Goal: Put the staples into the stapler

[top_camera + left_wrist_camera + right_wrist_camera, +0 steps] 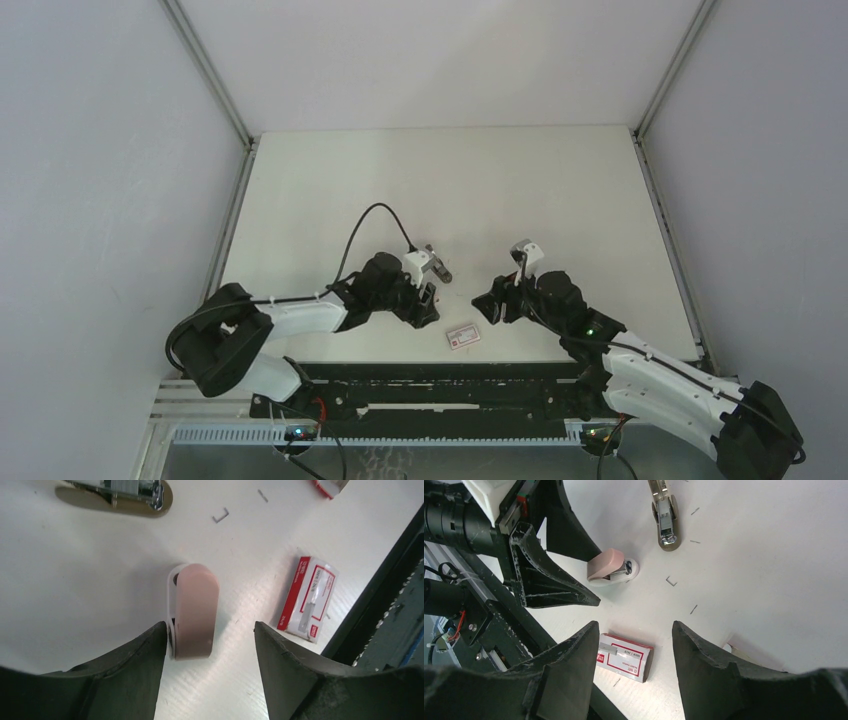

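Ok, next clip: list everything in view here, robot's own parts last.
Small pink stapler with white underside: one, pink and white, on the table between the left fingers.
Chrome stapler-like piece on a brownish oval base: one, silver and brown, farther out on the table.
Flat white-and-red labelled box: one, white and red, near the table's near edge, between the arms.
Loose staples: several, grey, scattered around the stapler and the chrome piece.
Table: one, white, under everything.
Left fingers: two, black, open, one on either side of the pink stapler.
Right fingers: two, black, open, nothing between them, above the box.
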